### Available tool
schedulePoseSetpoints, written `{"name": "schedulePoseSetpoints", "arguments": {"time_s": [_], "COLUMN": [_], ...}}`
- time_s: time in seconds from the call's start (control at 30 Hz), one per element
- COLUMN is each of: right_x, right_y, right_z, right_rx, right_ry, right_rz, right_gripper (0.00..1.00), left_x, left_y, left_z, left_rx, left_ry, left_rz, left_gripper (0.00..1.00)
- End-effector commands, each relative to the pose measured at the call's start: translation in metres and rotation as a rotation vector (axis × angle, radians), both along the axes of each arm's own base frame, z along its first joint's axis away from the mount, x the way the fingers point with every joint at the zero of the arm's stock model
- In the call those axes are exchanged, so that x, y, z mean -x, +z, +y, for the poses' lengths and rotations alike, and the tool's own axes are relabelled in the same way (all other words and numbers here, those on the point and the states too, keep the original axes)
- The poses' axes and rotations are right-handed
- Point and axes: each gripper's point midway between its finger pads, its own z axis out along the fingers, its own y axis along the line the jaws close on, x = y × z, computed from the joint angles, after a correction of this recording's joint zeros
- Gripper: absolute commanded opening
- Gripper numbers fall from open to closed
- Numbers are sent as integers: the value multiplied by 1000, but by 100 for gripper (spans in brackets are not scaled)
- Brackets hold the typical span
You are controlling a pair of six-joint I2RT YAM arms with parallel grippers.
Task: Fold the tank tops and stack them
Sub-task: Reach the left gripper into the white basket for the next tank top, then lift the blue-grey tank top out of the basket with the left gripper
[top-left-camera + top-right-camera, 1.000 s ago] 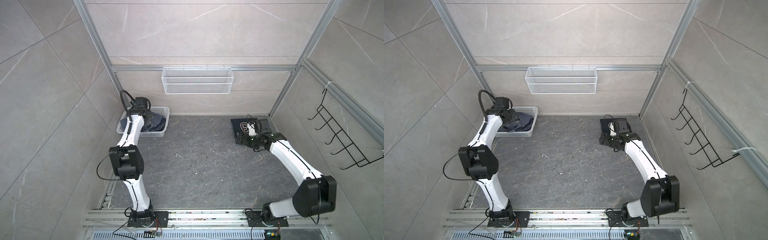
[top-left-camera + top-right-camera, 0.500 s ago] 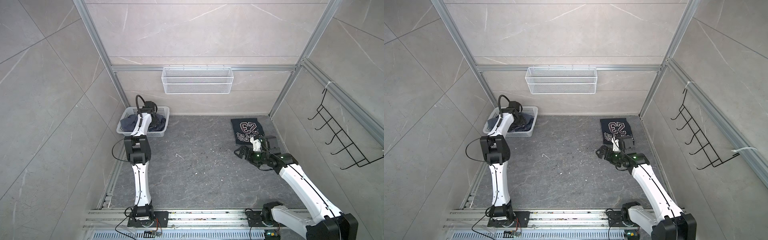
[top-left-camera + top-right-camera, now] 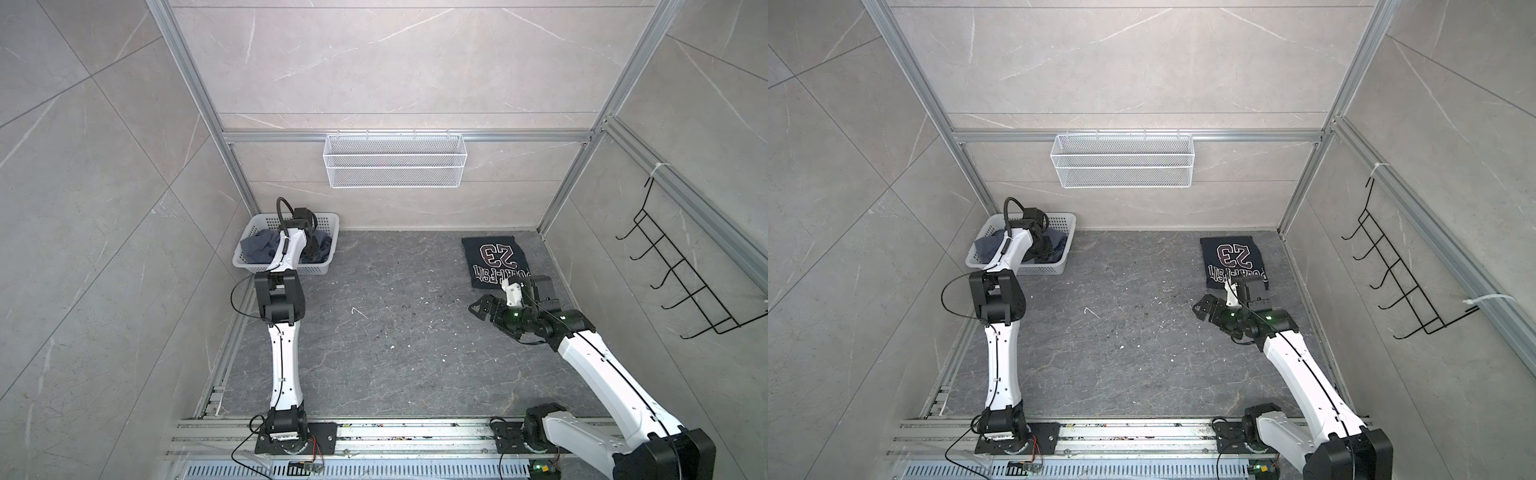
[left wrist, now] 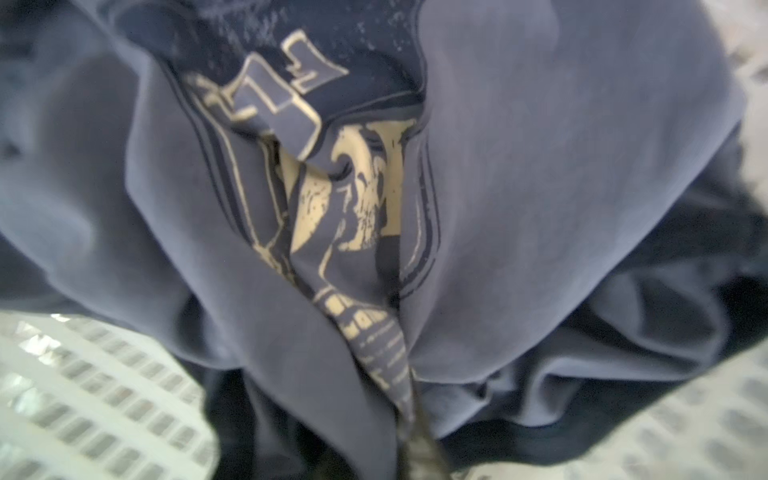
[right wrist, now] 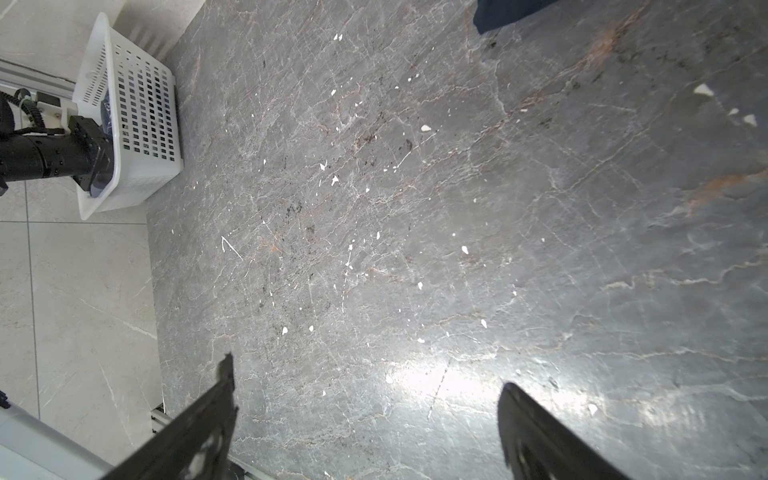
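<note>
**Item 1. White basket** (image 3: 286,269) (image 3: 1017,269): perforated plastic, standing in a far corner of the dark grey worktop (image 3: 395,332), against the wall. All entries below are placed from it.

**Item 2. Blue-grey tank top** (image 3: 259,247) (image 4: 540,208): inside the white basket, crumpled and unfolded, filling most of it. A pale print shows among the folds in the left wrist view.

**Item 3. Left pincer** (image 3: 1045,247): reaching down into the white basket from above, jaws closed. The cloth folds draw together at its tips, so it appears to have a pinch of the blue-grey tank top. The tips themselves are blurred and mostly buried.

**Item 4. Navy tank top** (image 3: 494,259) (image 3: 1233,259): well apart from the white basket, across the worktop along the same far edge. It lies flat, folded to a compact rectangle, with the "23" and a line of lettering facing up.

**Item 5. Right pincer** (image 3: 482,309) (image 5: 374,415): well apart from the white basket and nearer the arm bases than it, over bare worktop near the navy tank top's near edge. Its jaws are spread wide with nothing between them.

**Item 6. Wire shelf** (image 3: 395,166): white mesh, on the back wall, higher than the white basket and off to its side.

**Item 7. Hook rack** (image 3: 685,282): black wire, on the side wall opposite the white basket.
</note>
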Motion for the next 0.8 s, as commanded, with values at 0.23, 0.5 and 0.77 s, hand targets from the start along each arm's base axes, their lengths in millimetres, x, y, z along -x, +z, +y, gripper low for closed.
{"name": "schedulePoseSetpoints", "arguments": {"time_s": [0.23, 0.5, 0.77], "right_x": [11, 18, 19], "right_y": [-5, -9, -18], "right_z": [-5, -5, -4], "right_rx": [13, 5, -1], "right_ry": [-24, -26, -25], "right_rz": [26, 30, 42], "right_gripper": [98, 97, 97], "left_x": [13, 76, 185], "left_y": [235, 415, 534], "left_z": [16, -23, -128], "left_rx": [65, 151, 184], "left_ry": [41, -125, -462], "left_rz": [-484, -895, -1177], "left_gripper": [0, 0, 0]}}
